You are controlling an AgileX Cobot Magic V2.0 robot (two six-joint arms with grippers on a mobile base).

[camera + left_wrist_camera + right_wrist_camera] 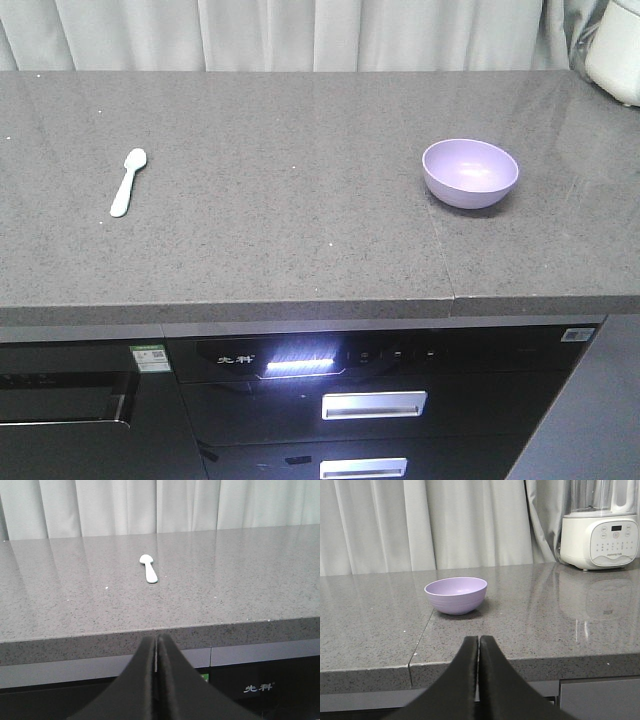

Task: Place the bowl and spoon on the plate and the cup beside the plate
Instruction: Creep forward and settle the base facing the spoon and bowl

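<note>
The bowl [470,172] stands upright on the right half of the grey countertop [280,230], its opening facing up and nothing inside it. It sits just right of a seam [441,250] that runs across the stone from back to front. The spoon [128,181] lies flat on the left half, well apart from the bowl, with its scoop toward the back and its handle toward the front edge.

The left gripper [157,647] hangs in front of the counter edge, in line with the spoon. Its fingers are pressed together with nothing between them. The right gripper [478,646] hangs in front of the edge, in line with the bowl, and its fingers are likewise clenched on nothing.

A white blender [599,535] stands at the far right rear corner. A pale curtain [300,30] hangs behind the counter. Below the counter are a lit control panel [298,365] and two drawer handles [374,404].
</note>
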